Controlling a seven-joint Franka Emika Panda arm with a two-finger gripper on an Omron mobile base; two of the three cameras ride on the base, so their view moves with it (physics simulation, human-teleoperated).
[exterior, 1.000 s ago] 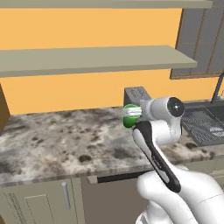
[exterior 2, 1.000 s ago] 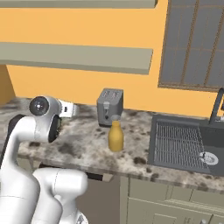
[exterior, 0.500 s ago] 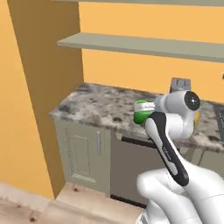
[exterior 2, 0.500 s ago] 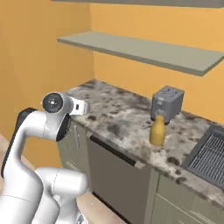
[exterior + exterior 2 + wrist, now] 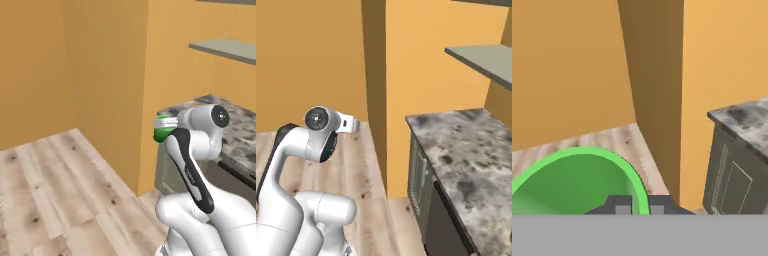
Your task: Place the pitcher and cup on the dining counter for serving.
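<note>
One green cup [image 5: 577,180] sat nearest the hand camera, its rim filling the 7 o'clock corner, with the two dark fingers [image 5: 619,205] pinched on the rim wall at 6 o'clock. Fingers nearly pressed together, thin rim between them. From the left base view the cup [image 5: 161,134] showed as a green patch at the end of the wrist, carried at about bench height, off any surface.

Below and beyond the cup: wooden floor [image 5: 55,185], running out toward 9 o'clock. At 12 o'clock, an orange wall corner [image 5: 376,90] jutting toward the robot. At 3 o'clock, the end of a marble-topped bench [image 5: 466,150] with grey panelled fronts. A shelf [image 5: 481,57] hung above it at 2 o'clock. Whether this bench was the dining counter, could not tell from here. Pitcher not sighted.

Risks, as judged:
- Grip was on a thin rim only; a quick turn of the base or swing of the arm might let the cup twist or slip out over bare floor.
- Wall corner stood close ahead of the hand; a wide swing toward 12 o'clock could knock the cup against it.
- Cup seemed roughly upright in the hold; it would need keeping so until set-down or it might roll.
</note>
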